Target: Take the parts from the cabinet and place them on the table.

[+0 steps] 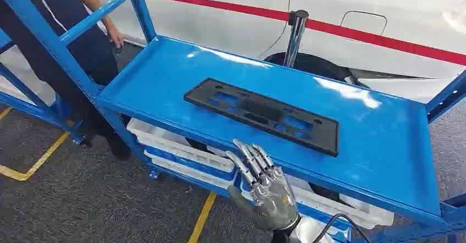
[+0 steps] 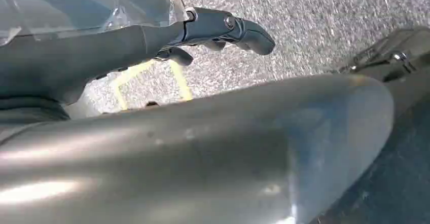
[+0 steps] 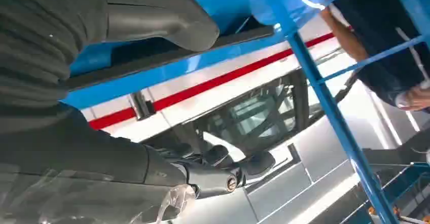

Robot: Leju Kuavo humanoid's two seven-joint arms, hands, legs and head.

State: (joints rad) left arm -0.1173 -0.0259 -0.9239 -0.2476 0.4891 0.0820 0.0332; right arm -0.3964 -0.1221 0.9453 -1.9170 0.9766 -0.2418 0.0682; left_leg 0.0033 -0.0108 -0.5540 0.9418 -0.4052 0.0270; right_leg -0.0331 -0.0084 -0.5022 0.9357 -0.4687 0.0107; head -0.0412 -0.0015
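Right hand (image 1: 267, 183) hovers, fingers (image 1: 248, 155) spread, before shelf (image 1: 384, 144) bearing black part (image 1: 262, 115).

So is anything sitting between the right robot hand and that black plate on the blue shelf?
Nothing visible. The right robot hand is open at the shelf's front edge, and only bare blue surface separates it from the black plate.

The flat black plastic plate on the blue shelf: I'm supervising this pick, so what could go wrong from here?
1. The flat black plastic plate lies flush on the blue metal shelf, so the right robot hand, open just below the front edge, may slide it rather than lift it.
2. A person stands by the shelf's far end and could be bumped.
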